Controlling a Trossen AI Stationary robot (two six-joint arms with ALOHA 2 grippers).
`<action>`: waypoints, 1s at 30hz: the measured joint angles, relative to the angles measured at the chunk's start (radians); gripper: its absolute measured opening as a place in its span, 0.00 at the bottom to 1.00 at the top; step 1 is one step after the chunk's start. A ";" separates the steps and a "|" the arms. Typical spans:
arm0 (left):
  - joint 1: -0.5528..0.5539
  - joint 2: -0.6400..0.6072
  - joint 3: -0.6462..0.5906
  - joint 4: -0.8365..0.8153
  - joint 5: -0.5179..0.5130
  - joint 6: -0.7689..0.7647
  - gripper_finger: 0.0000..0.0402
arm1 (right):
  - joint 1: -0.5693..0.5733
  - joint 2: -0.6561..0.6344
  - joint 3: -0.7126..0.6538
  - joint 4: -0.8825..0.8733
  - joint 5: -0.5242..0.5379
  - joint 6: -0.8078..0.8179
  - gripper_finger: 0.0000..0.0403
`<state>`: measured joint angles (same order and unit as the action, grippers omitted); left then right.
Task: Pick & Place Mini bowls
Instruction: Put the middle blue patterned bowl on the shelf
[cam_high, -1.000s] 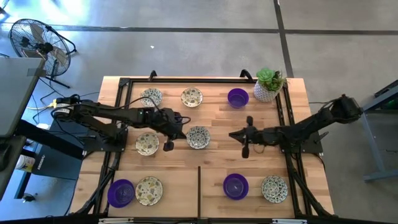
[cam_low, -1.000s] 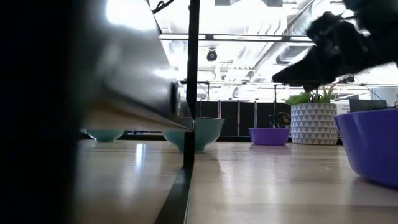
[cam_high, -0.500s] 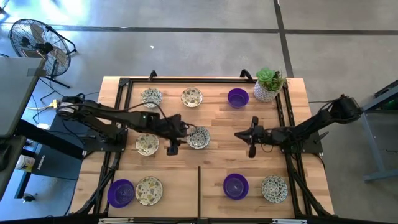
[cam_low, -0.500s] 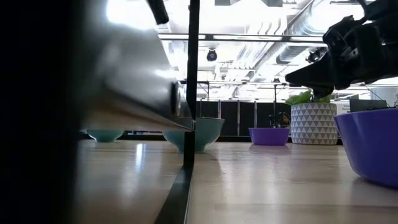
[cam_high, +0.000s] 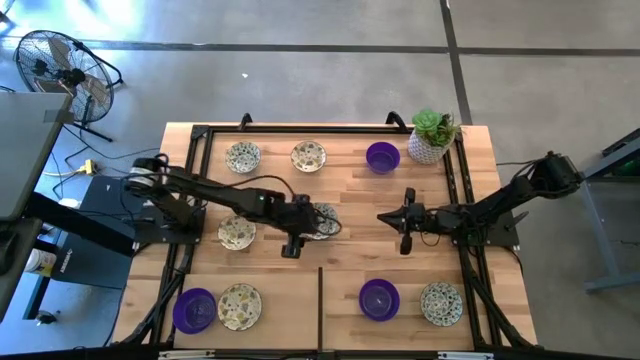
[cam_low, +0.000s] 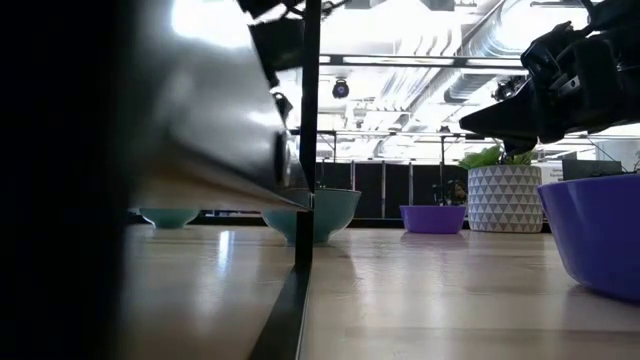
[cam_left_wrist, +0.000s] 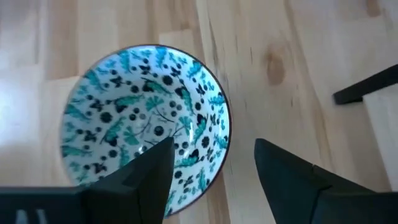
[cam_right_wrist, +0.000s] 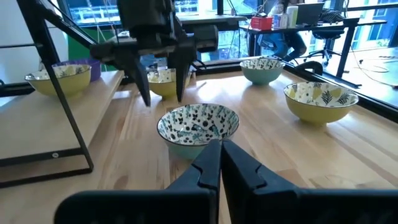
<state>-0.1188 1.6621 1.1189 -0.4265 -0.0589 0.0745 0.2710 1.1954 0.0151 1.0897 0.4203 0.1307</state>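
Several mini bowls stand on the wooden table, some purple (cam_high: 382, 157), some cream with a dark speckled pattern (cam_high: 308, 156). One patterned bowl (cam_high: 322, 221) sits on its base at the table's middle. My left gripper (cam_left_wrist: 214, 165) hovers open over this bowl (cam_left_wrist: 146, 121), one finger above its inside and the other outside the rim. The right wrist view shows those fingers (cam_right_wrist: 147, 93) hanging clear of the bowl (cam_right_wrist: 198, 126). My right gripper (cam_high: 383, 217) is shut and stands to the right of the bowl, pointing at it.
A white pot with a green plant (cam_high: 432, 135) stands at the far right corner. A black frame runs along the table's edges (cam_high: 195, 180), with a black bar (cam_high: 320, 300) dividing the near part. Two bowls stand on each side of that bar.
My left gripper has reached toward the table's middle and now stands over the middle patterned bowl. My right gripper has drawn back a little toward the table's right edge. The bowls have stayed where they were.
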 joint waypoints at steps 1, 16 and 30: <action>0.000 0.021 0.012 -0.003 0.000 0.001 0.54 | 0.000 0.000 0.000 0.000 0.000 -0.001 0.00; -0.006 0.138 0.043 -0.030 -0.041 0.027 0.42 | 0.000 0.000 0.000 -0.013 -0.007 -0.008 0.01; -0.005 0.154 0.098 -0.143 -0.019 0.030 0.04 | 0.000 0.000 0.000 -0.026 -0.007 -0.008 0.01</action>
<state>-0.1238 1.8160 1.2172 -0.5691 -0.0779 0.1043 0.2710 1.1954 0.0154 1.0633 0.4129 0.1226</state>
